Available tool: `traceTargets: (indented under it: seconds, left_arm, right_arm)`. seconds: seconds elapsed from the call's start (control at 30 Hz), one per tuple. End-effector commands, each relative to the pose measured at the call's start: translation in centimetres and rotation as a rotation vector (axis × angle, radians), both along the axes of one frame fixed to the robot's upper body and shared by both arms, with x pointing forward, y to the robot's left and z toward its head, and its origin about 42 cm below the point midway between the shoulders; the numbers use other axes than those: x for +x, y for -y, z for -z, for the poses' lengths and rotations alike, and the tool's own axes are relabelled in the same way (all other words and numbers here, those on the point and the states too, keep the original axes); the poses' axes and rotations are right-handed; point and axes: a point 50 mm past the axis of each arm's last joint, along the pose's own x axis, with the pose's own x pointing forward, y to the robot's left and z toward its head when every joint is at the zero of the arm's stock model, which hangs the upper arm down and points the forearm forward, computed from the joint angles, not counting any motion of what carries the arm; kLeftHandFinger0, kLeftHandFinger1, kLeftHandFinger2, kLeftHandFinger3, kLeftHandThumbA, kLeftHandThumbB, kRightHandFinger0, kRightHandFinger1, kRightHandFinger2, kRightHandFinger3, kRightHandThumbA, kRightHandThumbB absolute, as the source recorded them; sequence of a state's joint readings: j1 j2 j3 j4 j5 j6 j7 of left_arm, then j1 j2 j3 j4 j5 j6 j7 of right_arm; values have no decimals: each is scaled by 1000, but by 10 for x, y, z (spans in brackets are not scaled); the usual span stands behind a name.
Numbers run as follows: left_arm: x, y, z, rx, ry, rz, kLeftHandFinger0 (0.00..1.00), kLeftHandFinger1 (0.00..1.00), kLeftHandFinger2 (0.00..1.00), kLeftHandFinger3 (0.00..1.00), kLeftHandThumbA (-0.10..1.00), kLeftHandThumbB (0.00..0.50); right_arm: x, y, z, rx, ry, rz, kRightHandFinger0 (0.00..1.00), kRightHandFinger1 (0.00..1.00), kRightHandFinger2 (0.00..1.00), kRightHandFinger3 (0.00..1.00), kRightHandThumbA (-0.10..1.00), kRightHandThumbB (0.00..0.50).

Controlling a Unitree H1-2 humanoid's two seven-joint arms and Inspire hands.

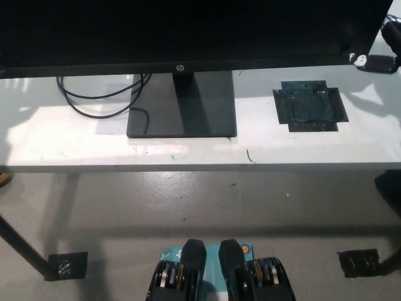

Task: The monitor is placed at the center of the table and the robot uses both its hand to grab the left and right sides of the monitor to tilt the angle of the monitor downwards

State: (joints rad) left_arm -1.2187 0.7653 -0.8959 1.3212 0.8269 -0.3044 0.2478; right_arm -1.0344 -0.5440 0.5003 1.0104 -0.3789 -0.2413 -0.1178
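Right hand: black, glossy, white marking on fingers.

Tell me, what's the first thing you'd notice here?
The big black monitor stretching across the top, standing on a dark base on the white table. Next, the looping black cables left of the base and the dark taped patch on the right. The black right hand is by the monitor's right corner.
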Motion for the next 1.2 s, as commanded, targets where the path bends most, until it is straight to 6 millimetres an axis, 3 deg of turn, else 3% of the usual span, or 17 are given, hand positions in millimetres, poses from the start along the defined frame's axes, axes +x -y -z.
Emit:
traceTargets:
  seconds: [0.0,0.03,0.1,0.13,0.23,0.33,0.43,0.57,0.7,0.77,0.93,1.0,1.07,1.17]
  left_arm:
    - [-11,-3,-45,-151,337,192,1000,1000,1000,1000,811,457]
    - [-34,-2,0,-374,336,274,1000,1000,1000,1000,806,408]
    - [-57,2,29,-561,341,267,1000,1000,1000,1000,843,445]
    - [-64,3,34,-591,346,265,1000,1000,1000,1000,840,428]
    - [-105,9,76,-888,378,234,1000,1000,1000,1000,859,401]
    - [-138,20,97,-1050,386,244,1000,1000,1000,1000,856,327]
    - [-172,36,108,-1193,384,277,1000,1000,1000,1000,868,303]
    - [-218,61,126,-1291,351,302,1000,1000,1000,1000,977,320]
    - [-240,91,134,-1351,326,372,1000,1000,1000,1000,1000,391]
    - [-251,115,139,-1393,246,495,1000,1000,1000,1000,1000,352]
    - [-266,165,146,-1449,193,671,1000,1000,1000,1000,1000,384]
    - [-269,184,155,-1495,165,690,1000,1000,1000,1000,1000,421]
    - [-267,194,170,-1550,144,695,1000,1000,1000,1000,1000,435]
    - [-262,196,190,-1564,112,643,1000,1000,1000,1000,1000,402]
  right_arm:
    - [-36,-8,-55,115,451,-161,1000,1000,1000,1000,659,499]
    - [-76,16,-28,257,500,-194,1000,1000,1000,1000,802,482]
    - [-100,21,-15,312,506,-208,1000,1000,1000,1000,871,491]
    - [-105,20,-11,322,508,-206,1000,1000,1000,1000,895,490]
    - [-149,15,17,431,542,-181,1000,1000,1000,1000,971,481]
    - [-180,11,37,494,552,-182,1000,1000,1000,1000,966,456]
    - [-204,3,54,565,585,-181,1000,1000,1000,1000,1000,418]
    - [-233,-14,72,631,604,-171,1000,1000,1000,1000,1000,382]
    - [-253,-40,81,686,611,-193,1000,1000,1000,1000,1000,350]
    - [-264,-64,83,693,620,-240,1000,1000,1000,1000,1000,361]
    - [-278,-121,93,761,559,-371,1000,1000,1000,1000,1000,397]
    - [-281,-140,107,811,471,-408,1000,1000,1000,1000,1000,406]
    - [-280,-150,121,841,400,-415,1000,1000,1000,1000,1000,402]
    - [-272,-161,140,887,311,-393,1000,1000,1000,1000,1000,415]
